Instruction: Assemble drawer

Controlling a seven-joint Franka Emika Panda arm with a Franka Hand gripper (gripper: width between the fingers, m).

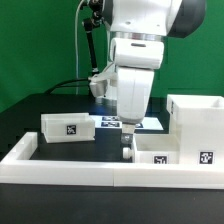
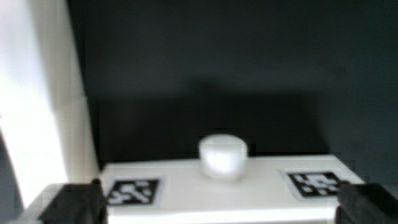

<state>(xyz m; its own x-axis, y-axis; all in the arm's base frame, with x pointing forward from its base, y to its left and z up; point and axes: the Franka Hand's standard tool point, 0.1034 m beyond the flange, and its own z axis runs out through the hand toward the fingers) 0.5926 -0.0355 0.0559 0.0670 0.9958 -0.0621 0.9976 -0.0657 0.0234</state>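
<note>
The drawer's tall white casing (image 1: 196,122) stands at the exterior view's right, tag on its front. One small tray (image 1: 158,150) lies right against the casing's left side. The other tray (image 1: 67,127) lies apart at the exterior view's left. My gripper (image 1: 126,148) hangs down over the outer end of the tray beside the casing. In the wrist view that tray's outer end face (image 2: 222,190) shows two tags and a round white knob (image 2: 221,155). My gripper (image 2: 222,203) is open, and its dark fingers (image 2: 68,205) stand outside both tags with nothing held.
The long low white wall (image 1: 90,170) runs along the table's front edge and shows in the wrist view (image 2: 36,100) too. The marker board (image 1: 108,122) lies behind my gripper. Black table (image 2: 231,70) stretches beyond the tray. A green backdrop stands behind.
</note>
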